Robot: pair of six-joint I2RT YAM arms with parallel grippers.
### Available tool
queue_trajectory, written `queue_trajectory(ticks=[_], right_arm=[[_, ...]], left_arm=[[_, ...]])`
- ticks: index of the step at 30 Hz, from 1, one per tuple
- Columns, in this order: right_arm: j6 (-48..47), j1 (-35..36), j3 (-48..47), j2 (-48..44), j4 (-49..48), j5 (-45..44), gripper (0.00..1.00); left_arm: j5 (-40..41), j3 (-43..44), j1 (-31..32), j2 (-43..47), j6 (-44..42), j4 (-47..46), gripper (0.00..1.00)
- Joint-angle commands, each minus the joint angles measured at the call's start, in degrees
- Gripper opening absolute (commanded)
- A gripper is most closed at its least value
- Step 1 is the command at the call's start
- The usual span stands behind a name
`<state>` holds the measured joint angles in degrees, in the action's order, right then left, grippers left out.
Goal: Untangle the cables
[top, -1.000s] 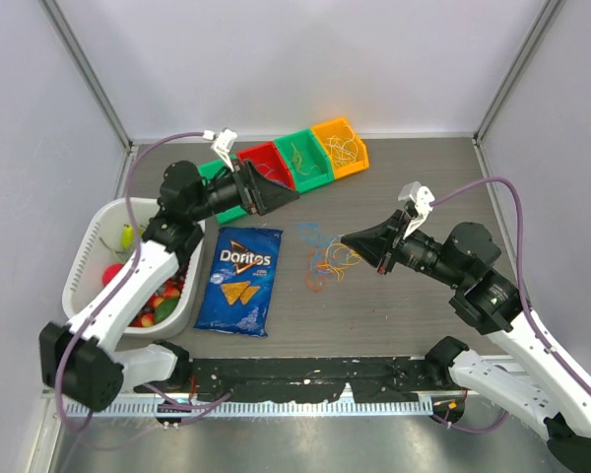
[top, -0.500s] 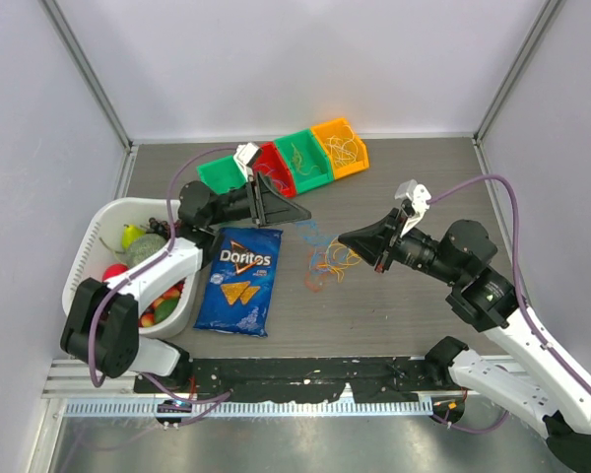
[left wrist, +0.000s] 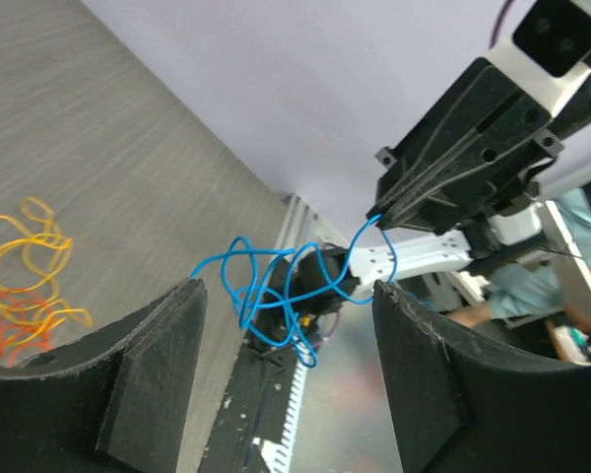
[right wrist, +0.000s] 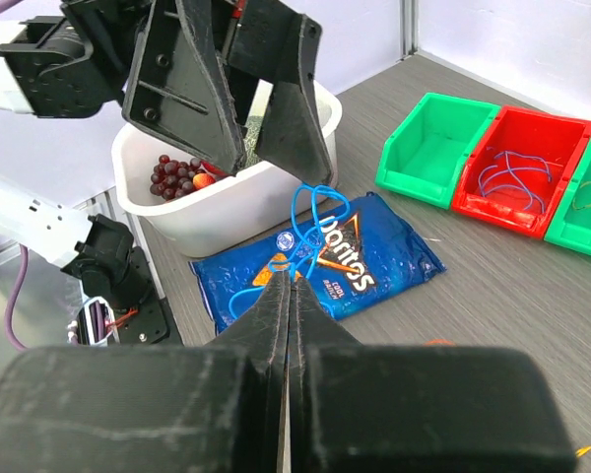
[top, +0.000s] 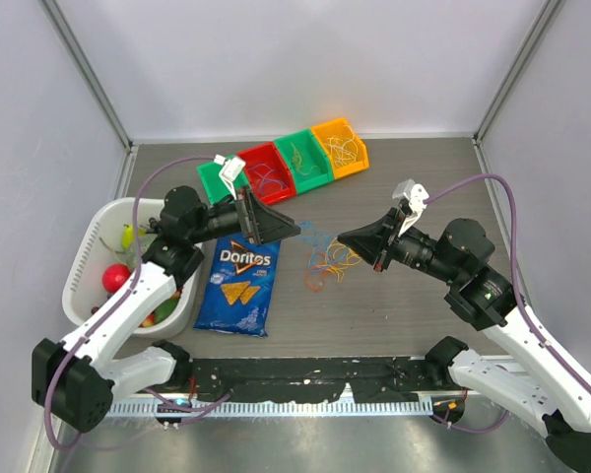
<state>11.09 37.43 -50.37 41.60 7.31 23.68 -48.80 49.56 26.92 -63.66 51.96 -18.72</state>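
Observation:
My right gripper [top: 343, 237] is shut on a thin blue cable [top: 313, 234] and holds it above the table; in the right wrist view the tangled blue loops [right wrist: 315, 225] hang just past the closed gripper [right wrist: 288, 281]. My left gripper [top: 288, 229] is open and faces the right one, close to the blue cable. In the left wrist view the cable [left wrist: 276, 286] shows in the gap between my open fingers [left wrist: 148, 374], touching neither. A tangle of orange and yellow cables [top: 330, 264] lies on the table below, also in the left wrist view [left wrist: 25, 266].
A Doritos bag [top: 239, 279] lies left of the tangle. A white basket [top: 84, 266] with fruit stands at the left. A row of bins stands at the back: green [top: 215, 177], red [top: 266, 169], green [top: 305, 158], orange [top: 340, 145], some holding cables.
My left gripper has swung from over the bins toward the near side, closing in on the blue cable. The right gripper has stayed almost still with the cable.

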Motion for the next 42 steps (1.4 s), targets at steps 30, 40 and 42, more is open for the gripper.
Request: queue_trajectory(ticks=[30,40,42], right_arm=[[2.5,0.1,1.9,-2.8,4.1,-8.9,0.2],[10.8,0.2,7.7,1.7,-4.8,-3.8,0.7],[11.1,0.2,8.1,3.7,-8.9,-2.1,0.73]], left_arm=[[20.0,6.6,7.8,7.8,-21.2,20.3,0.0],[20.2,12.7,7.8,7.3,-19.5,25.7,0.0],[20.0,13.6,7.8,7.0,-18.9,26.1,0.0]])
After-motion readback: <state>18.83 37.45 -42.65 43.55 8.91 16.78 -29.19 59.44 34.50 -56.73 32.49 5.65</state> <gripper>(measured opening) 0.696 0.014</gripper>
